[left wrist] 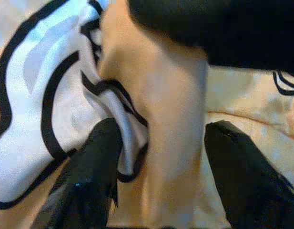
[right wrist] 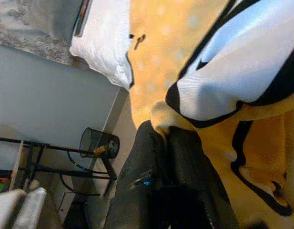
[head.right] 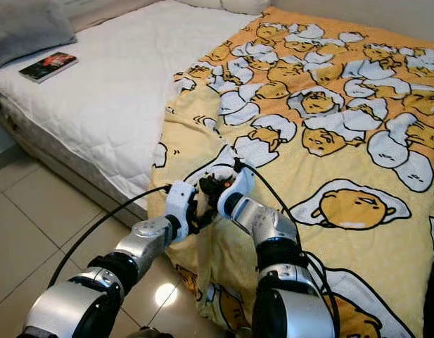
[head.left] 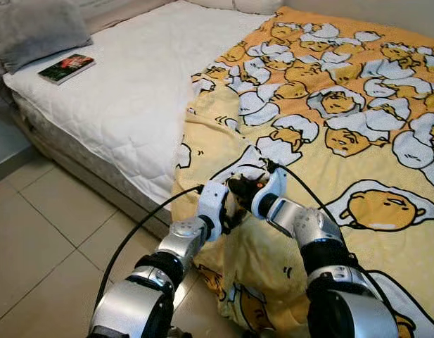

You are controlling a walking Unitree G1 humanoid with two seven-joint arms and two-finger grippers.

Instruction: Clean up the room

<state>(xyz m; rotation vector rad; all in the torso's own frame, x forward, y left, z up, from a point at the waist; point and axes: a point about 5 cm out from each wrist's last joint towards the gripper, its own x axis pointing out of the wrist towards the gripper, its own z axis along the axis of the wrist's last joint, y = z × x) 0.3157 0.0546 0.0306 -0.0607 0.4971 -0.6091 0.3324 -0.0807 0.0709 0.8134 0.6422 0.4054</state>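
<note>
Pinching blanket edge: right end effector, left open around a fold; right wrist reveals wire bin.

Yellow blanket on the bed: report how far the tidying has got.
Done: the yellow blanket already covers one side of the bed. In hand: the right gripper pinches its edge at the bedside, the left gripper is open around a fold. Left: the white mattress lies bare, with a book and a grey pillow on it.
</note>
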